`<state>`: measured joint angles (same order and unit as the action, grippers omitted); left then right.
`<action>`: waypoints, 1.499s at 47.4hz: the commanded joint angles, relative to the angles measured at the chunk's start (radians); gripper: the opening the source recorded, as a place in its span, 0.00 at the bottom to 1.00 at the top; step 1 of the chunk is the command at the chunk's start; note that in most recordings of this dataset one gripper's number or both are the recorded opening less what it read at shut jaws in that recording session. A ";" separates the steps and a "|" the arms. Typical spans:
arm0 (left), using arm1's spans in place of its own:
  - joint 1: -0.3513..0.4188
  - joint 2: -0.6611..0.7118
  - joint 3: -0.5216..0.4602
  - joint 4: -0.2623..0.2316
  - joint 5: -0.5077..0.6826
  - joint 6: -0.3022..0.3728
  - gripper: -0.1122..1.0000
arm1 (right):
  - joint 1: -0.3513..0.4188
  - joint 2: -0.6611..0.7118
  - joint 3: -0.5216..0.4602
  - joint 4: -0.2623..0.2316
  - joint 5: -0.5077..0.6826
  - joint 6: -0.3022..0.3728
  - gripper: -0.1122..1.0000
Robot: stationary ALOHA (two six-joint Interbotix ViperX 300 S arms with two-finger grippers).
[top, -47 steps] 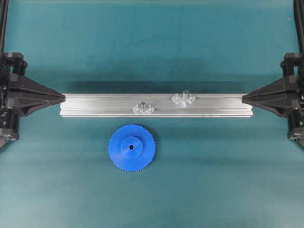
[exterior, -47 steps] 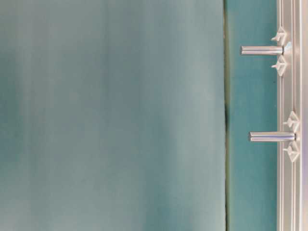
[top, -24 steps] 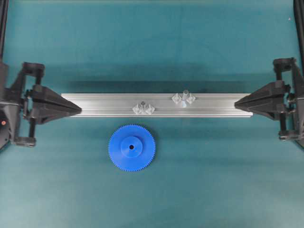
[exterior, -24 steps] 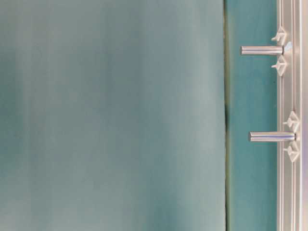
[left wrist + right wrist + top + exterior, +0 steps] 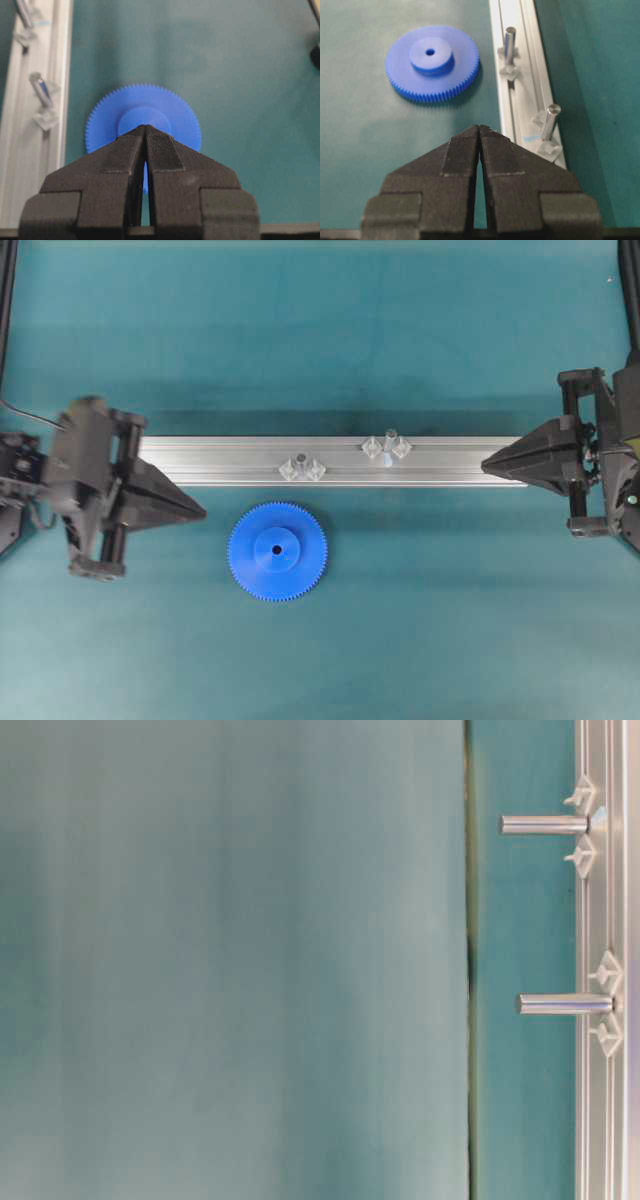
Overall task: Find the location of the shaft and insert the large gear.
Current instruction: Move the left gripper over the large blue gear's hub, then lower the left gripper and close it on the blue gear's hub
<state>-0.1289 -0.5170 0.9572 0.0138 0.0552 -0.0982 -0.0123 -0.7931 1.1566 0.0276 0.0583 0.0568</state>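
Teal mat covers the whole table, plain, no lettering or labels readable anywhere. An aluminium rail runs across it. The shaft stands on the rail; the large gear lies flat just beside the rail. Left gripper pinched together, empty, near the gear. Right gripper, fingers together, empty, at the rail's end.

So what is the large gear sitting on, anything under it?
The large gear lies flat on the teal mat, beside the aluminium rail, not on it. Whatever lies directly beneath the disc is covered.
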 commanded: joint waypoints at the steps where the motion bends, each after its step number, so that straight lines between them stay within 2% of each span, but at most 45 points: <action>1: -0.011 0.032 -0.046 0.002 0.003 0.000 0.11 | -0.005 0.006 -0.028 0.000 0.002 0.008 0.14; 13: -0.011 0.143 -0.127 0.003 0.074 0.000 0.11 | -0.006 0.008 -0.035 0.000 0.067 0.008 0.14; 25: -0.012 0.235 -0.210 0.003 0.167 0.000 0.11 | -0.006 0.011 -0.032 0.000 0.084 0.008 0.14; 36: -0.012 0.313 -0.253 0.003 0.201 -0.002 0.11 | -0.006 0.025 -0.029 0.002 0.086 0.009 0.14; 46: -0.017 0.377 -0.304 0.003 0.252 -0.002 0.11 | -0.006 0.067 -0.037 0.002 0.143 0.008 0.14; 71: -0.023 0.552 -0.482 0.005 0.428 0.003 0.11 | -0.006 0.095 -0.035 0.000 0.141 0.008 0.14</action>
<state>-0.1473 0.0353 0.5154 0.0153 0.4709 -0.0966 -0.0169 -0.6980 1.1443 0.0276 0.2040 0.0568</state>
